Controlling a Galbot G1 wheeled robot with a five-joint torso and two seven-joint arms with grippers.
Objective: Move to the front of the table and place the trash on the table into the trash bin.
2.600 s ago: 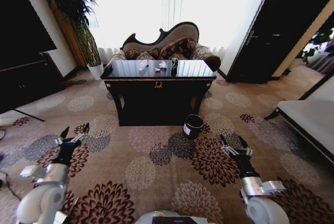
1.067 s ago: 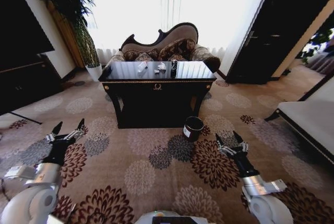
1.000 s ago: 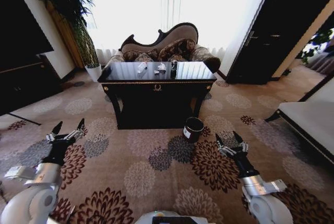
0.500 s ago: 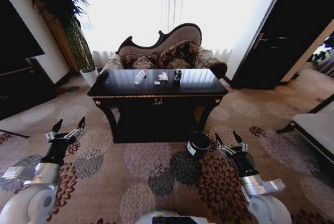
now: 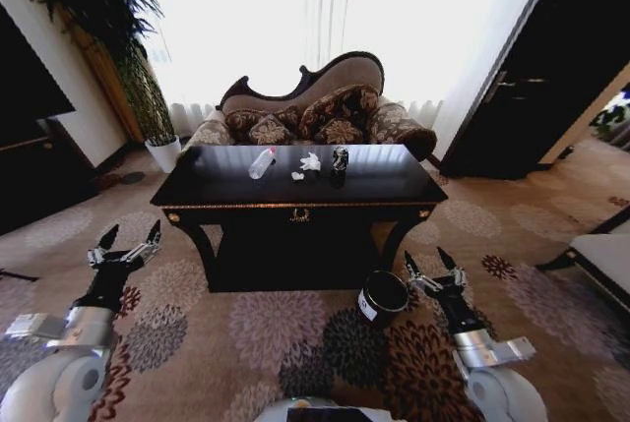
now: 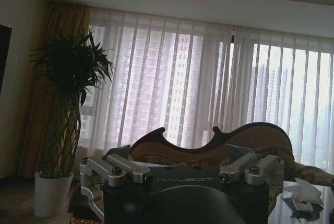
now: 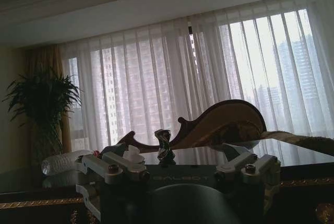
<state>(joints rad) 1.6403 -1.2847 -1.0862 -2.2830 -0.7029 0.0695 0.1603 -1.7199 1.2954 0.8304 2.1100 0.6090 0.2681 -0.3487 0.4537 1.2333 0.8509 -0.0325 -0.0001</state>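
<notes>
Closer now than half a second ago, the robot has rolled toward the table (image 5: 236,191), which sits larger and lower in the head view while both arms keep their low, forward pose. It stands square ahead, glossy black with gold trim, a curved sofa (image 5: 315,107) behind it against bright curtains. On the floor at the table's front right leg sits the trash bin (image 5: 383,296), round and dark, a white label on its side. Just right of the bin hangs the right gripper (image 5: 429,266), fingers spread wide, holding nothing. The left gripper (image 5: 126,241) hovers over the carpet, well left of the table, equally spread and empty. On the tabletop lies the trash: a clear plastic bottle (image 5: 262,162) on its side, a crumpled white paper (image 5: 311,161), a small white scrap (image 5: 297,176), and an upright dark crushed can (image 5: 340,158).
</notes>
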